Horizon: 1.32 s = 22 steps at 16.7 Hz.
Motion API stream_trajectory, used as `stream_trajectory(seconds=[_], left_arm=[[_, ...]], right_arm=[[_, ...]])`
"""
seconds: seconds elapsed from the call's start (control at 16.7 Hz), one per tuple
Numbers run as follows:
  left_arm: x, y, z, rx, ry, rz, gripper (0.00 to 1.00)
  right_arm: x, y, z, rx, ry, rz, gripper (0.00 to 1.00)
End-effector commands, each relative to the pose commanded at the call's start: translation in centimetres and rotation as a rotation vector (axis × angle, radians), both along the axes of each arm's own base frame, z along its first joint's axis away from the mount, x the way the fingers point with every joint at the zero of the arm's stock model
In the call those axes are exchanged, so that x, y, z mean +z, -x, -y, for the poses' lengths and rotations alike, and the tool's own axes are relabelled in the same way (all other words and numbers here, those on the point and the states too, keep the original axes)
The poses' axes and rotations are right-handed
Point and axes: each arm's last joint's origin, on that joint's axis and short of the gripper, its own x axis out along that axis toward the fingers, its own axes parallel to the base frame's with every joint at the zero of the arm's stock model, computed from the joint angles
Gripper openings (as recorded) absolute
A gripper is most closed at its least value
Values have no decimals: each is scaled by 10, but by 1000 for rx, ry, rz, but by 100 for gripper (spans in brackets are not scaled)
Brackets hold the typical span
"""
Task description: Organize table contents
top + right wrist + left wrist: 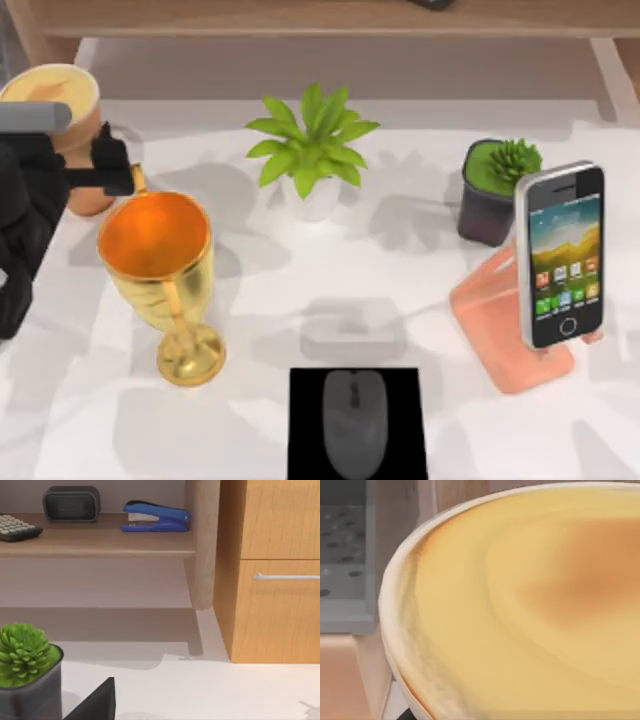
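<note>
Top view: left arm sits at far left edge of the table (250, 300), black links bent down along the edge. Left gripper (108, 165) reaches to the right, fingers set against the side of the orange paper cup (58, 118); looks clamped on it, one dark finger plain on the cup's right side. Cup stands upright at back-left, cream top w/ a tan patch, just behind the gold goblet (165, 275) and close to it. Goblet upright, orange inside.

Grey computer mouse (354, 420) lies on a black mat (356, 385) at front centre, nose pointing to the back. Smartphone (562, 255) stands tilted on a salmon stand (505, 320) at right, silver edge, icon screen facing camera. Leafy plant in a white pot (312, 150) at back centre; succulent in a dark pot (495, 185) just left of the phone. Wooden shelf (320, 15) along the back.

Left wrist view: v. close on the cup's cream top (530, 610), pale rim curving round, tan patch off-centre. Shelf wood and a grey box behind.

Right wrist view: looks at the shelf, w/ a blue stapler (155, 517), a dark small box (71, 502), a calculator (17, 527), a drawer front w/ a silver handle (285, 576). Succulent pot near, dark part of the right arm's own hardware beside it; can't tell if the right tool is open or closed.
</note>
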Motion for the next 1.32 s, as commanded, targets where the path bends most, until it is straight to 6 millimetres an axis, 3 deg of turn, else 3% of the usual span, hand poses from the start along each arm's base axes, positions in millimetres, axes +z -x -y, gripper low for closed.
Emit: stream_trajectory(seconds=[0.18, 0.78, 1.02, 1.32], left_arm=[[23, -8, 9, -24, 12, 85, 0], [135, -32, 71, -141, 86, 245, 0], [159, -56, 87, -119, 83, 194, 0], [172, -91, 100, -61, 51, 94, 0]], right_arm=[[0, 0, 0, 0, 0, 0, 100], [0, 0, 0, 0, 0, 0, 100], [0, 0, 0, 0, 0, 0, 100], [0, 0, 0, 0, 0, 0, 100]])
